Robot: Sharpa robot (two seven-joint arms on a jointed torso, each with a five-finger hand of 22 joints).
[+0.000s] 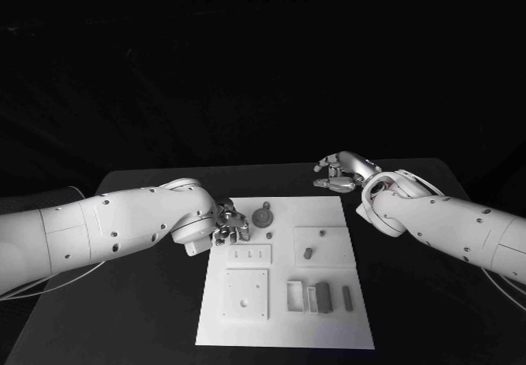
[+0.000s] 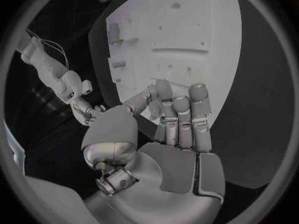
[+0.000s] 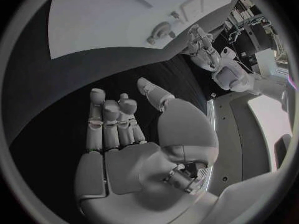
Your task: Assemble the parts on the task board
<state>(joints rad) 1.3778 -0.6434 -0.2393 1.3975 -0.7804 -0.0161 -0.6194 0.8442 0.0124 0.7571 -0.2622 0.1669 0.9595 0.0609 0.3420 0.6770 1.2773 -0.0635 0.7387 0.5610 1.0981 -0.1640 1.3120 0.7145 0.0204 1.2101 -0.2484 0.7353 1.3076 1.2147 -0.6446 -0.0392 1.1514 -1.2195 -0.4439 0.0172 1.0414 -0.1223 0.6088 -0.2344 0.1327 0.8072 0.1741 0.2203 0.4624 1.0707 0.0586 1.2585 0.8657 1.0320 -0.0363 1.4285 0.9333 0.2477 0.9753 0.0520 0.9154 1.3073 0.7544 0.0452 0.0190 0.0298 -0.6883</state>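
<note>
Your left hand [image 1: 228,226] sits over the task board's [image 1: 287,334] far left corner, its fingers curled in together; you cannot tell whether they grip anything. Your right hand [image 1: 342,172] hovers over the black worktop [image 1: 143,319] beyond the board's far right corner, fingers loosely spread and holding nothing. A round grey part [image 1: 263,218] lies on the board just beside the left hand.

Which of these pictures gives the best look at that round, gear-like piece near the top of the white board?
The head view: the round part lies in plain sight from above on the task board, just beside the left hand. The right wrist view shows it small and far off. In the left wrist view I cannot make it out.
</note>
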